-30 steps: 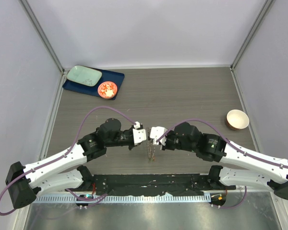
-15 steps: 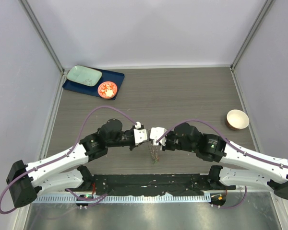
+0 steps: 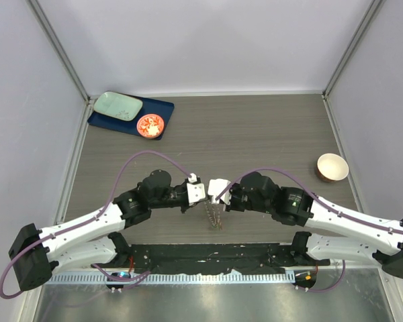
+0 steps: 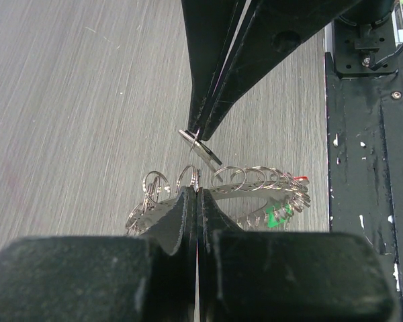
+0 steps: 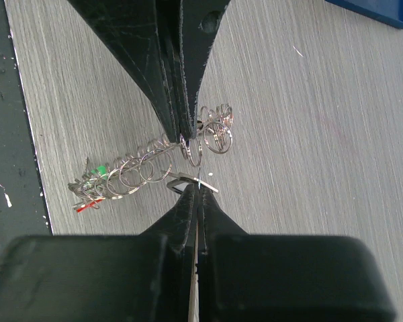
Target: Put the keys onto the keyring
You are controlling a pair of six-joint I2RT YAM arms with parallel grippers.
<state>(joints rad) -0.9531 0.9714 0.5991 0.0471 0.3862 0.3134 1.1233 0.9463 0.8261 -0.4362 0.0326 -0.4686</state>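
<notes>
The keyring (image 4: 255, 180) stretches away from the left gripper (image 4: 193, 192) clamped on its end, with the right gripper (image 4: 199, 131), pinching a small metal key (image 4: 203, 149), just beside that end.

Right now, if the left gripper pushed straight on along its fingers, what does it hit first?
Likely the small silver metal piece pinched in the right gripper, just beyond the ring-fringed silver keyring that the left gripper holds. Depth unclear.

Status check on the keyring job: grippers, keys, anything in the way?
Left gripper shut on keyring. Right gripper shut on small key, close beside the ring, contact unclear. Nothing seen blocking.
</notes>
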